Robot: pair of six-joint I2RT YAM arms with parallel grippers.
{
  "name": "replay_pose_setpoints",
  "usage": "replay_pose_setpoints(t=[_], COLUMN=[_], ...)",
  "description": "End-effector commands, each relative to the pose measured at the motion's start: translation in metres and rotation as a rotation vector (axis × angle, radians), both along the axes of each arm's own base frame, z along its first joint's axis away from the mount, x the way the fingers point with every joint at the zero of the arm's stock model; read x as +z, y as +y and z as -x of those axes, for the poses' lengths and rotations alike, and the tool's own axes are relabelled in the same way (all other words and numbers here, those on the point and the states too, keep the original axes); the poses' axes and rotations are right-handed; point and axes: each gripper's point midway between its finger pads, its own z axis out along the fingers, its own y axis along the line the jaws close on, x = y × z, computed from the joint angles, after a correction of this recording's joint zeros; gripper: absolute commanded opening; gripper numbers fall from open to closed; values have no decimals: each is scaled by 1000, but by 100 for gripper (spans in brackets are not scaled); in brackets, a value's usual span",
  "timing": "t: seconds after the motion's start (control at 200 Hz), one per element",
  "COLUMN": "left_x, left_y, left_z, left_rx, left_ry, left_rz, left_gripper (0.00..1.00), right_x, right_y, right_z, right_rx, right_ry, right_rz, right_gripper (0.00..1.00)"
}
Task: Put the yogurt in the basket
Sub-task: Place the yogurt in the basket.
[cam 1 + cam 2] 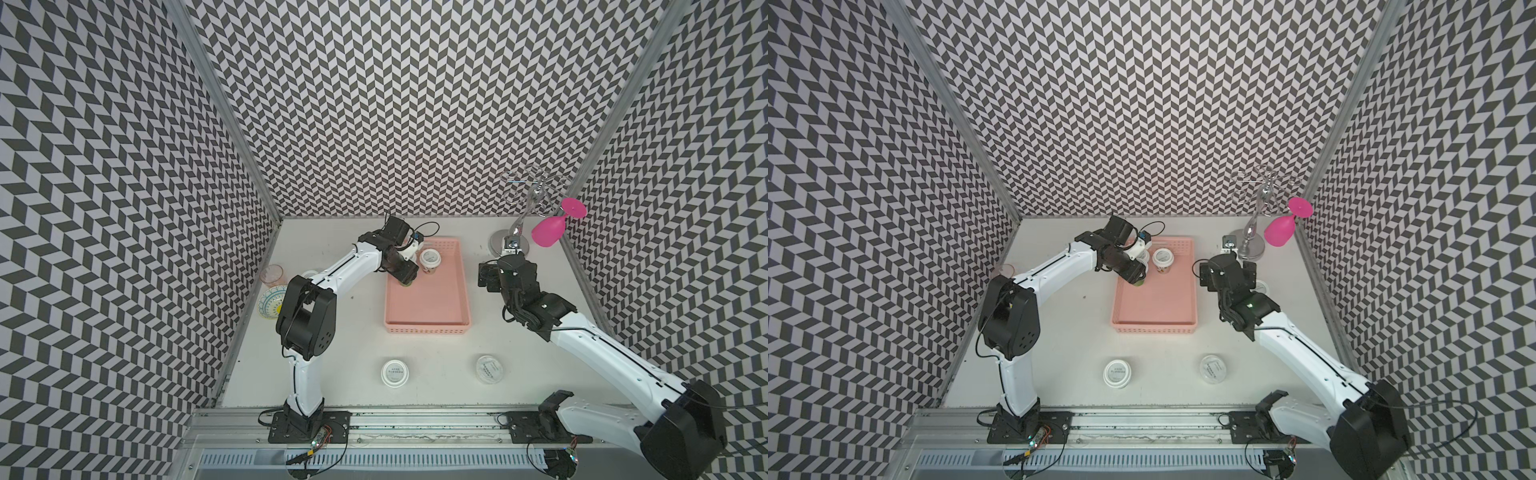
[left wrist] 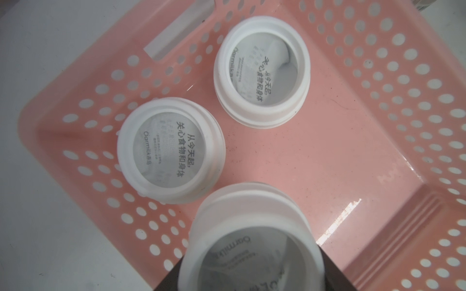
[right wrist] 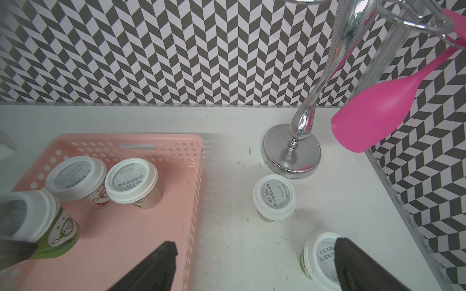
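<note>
My left gripper (image 1: pixel 406 279) is clamped on a green yogurt cup (image 3: pixel 63 231) inside the basket (image 1: pixel 428 330); a second cup (image 2: pixel 171 151) and third cup (image 2: pixel 262 70) stand just beyond. My right gripper (image 3: pixel 252 252) gapes wide beside the basket, near a fourth cup (image 3: pixel 320 254).

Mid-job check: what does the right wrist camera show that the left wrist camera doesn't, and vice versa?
Right wrist only: two yogurt cups out on the table, one near the silver stand, one partly behind a jaw of the open right gripper; also the pink wine glass. Left wrist only: nothing new, just a straight-down look at the lids. Both: the basket, two cups standing in it, and a third cup clamped in the left gripper.
</note>
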Motion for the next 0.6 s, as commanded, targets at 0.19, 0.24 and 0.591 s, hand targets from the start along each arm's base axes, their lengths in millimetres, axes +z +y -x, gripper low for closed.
replay_pose_setpoints(t=[0.19, 0.24, 0.591], left_x=[-31, -33, -44], left_y=[0, 1, 1], left_z=[-3, -2, -1], left_rx=[18, 19, 23], left_ry=[11, 10, 28], left_rz=[-23, -27, -31], left_gripper=[64, 64, 67], right_x=[4, 3, 3], right_y=[1, 1, 1], right_z=[-5, -5, -5], right_rx=[-6, -6, -4], right_ry=[-31, -30, -29], right_rz=[-24, -26, -26], right_gripper=[100, 100, 100])
